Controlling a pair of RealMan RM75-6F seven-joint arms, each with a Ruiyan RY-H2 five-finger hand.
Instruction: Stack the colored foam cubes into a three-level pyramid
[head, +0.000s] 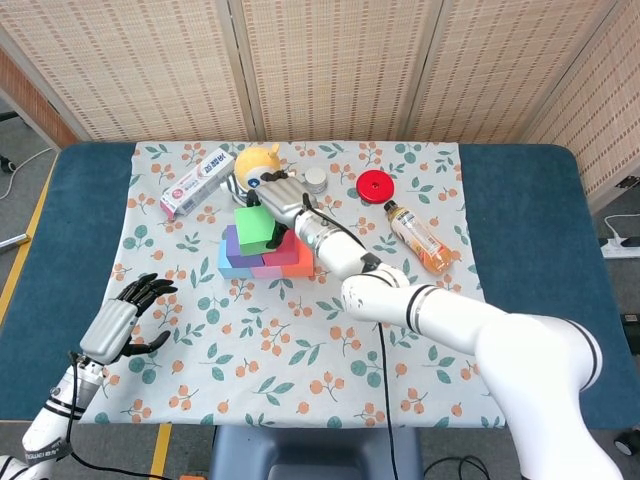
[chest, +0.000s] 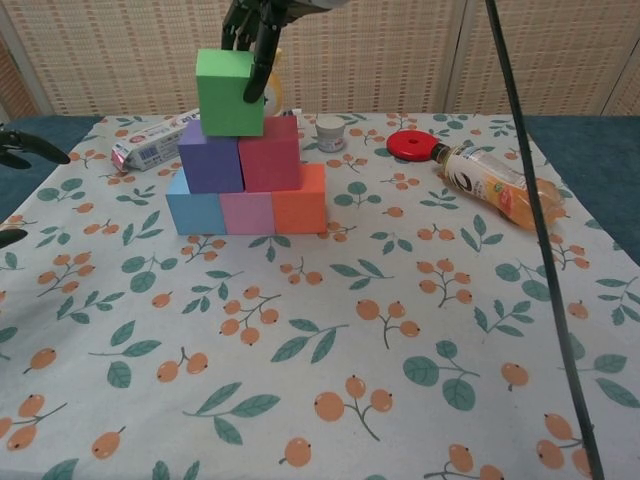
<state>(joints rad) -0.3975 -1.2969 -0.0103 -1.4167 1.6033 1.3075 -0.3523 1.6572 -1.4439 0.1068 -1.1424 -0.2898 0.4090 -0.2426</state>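
**Green cube at the top of the stack**

While my right hand is gripping the green cube on the purple cube and red cube, three more are forming the base: six cubes. Open cloth is lying in front. My left hand is resting apart, fingers spread, holding nothing. My right palm is being cut off in the chest view.

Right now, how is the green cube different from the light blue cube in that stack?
The green cube sits at the very top, on the purple cube; the light blue cube rests on the tablecloth at the bottom row's left end. The right hand grips the green cube, while nothing touches the light blue one from outside the stack. Both look alike in shape and size.
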